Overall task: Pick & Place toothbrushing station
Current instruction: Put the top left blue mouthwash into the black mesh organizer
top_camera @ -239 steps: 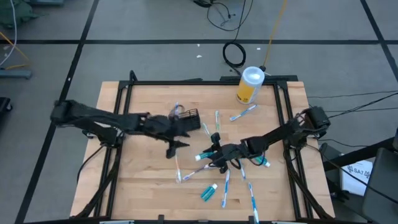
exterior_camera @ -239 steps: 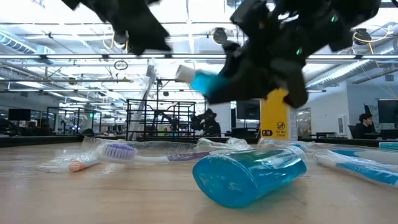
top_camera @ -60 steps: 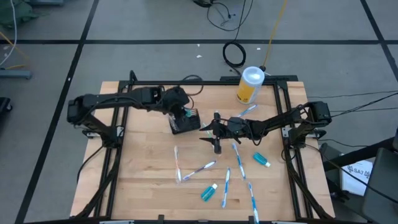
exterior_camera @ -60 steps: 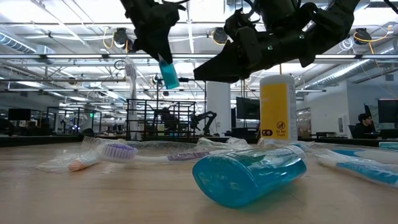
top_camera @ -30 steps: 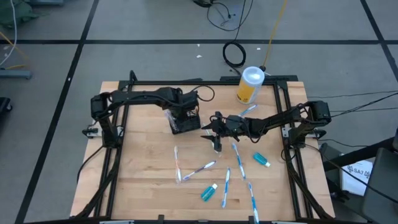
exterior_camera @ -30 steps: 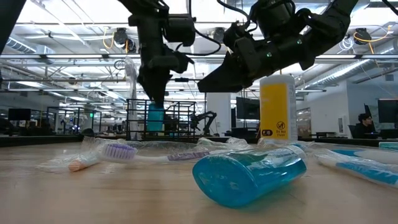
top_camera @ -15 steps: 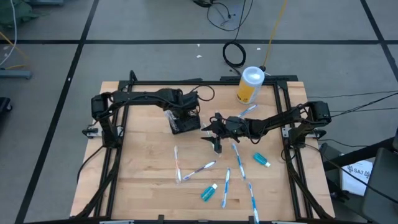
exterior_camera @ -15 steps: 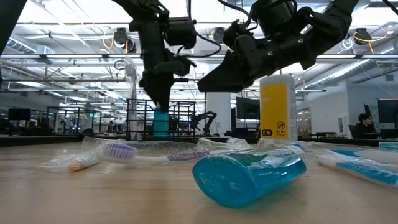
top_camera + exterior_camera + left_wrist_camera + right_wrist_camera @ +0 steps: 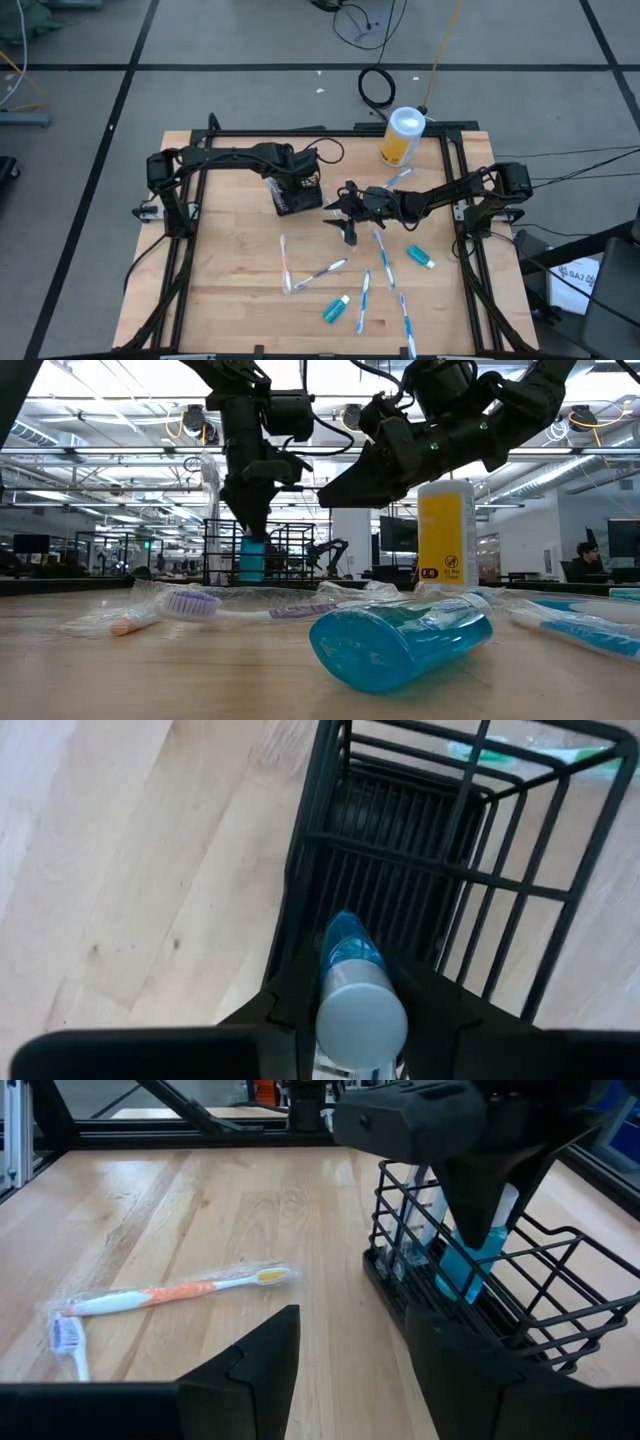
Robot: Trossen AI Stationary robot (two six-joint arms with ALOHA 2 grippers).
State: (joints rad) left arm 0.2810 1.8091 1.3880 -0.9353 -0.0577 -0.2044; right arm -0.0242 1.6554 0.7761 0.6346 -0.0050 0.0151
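Observation:
The black wire caddy (image 9: 298, 196) stands on the table left of centre; it also shows in the low view (image 9: 285, 550) and the right wrist view (image 9: 500, 1295). A wrapped toothbrush (image 9: 210, 490) stands in it. My left gripper (image 9: 297, 178) is above the caddy, shut on a teal mouthwash bottle (image 9: 252, 557). My right gripper (image 9: 345, 216) hovers open and empty just right of the caddy, fingers (image 9: 250, 1355) pointing toward it. Toothbrushes (image 9: 318, 272) (image 9: 385, 262) and teal bottles (image 9: 335, 308) (image 9: 420, 257) lie flat on the table. My left gripper pinches the bottle between its two fingers (image 9: 295, 1005) at its upper part (image 9: 345, 950), just below the grey cap (image 9: 360, 1012). The fingers come from above, pointing down. The bottle stands nearly upright, cap up, its lower end (image 9: 458, 1285) inside the caddy.
A yellow canister with a white lid (image 9: 403, 137) stands at the far edge, a toothbrush (image 9: 392, 180) beside it. More toothbrushes (image 9: 364, 300) (image 9: 405, 322) lie near the front right. In the low view a teal bottle (image 9: 400, 642) and a wrapped toothbrush (image 9: 200, 608) lie close.

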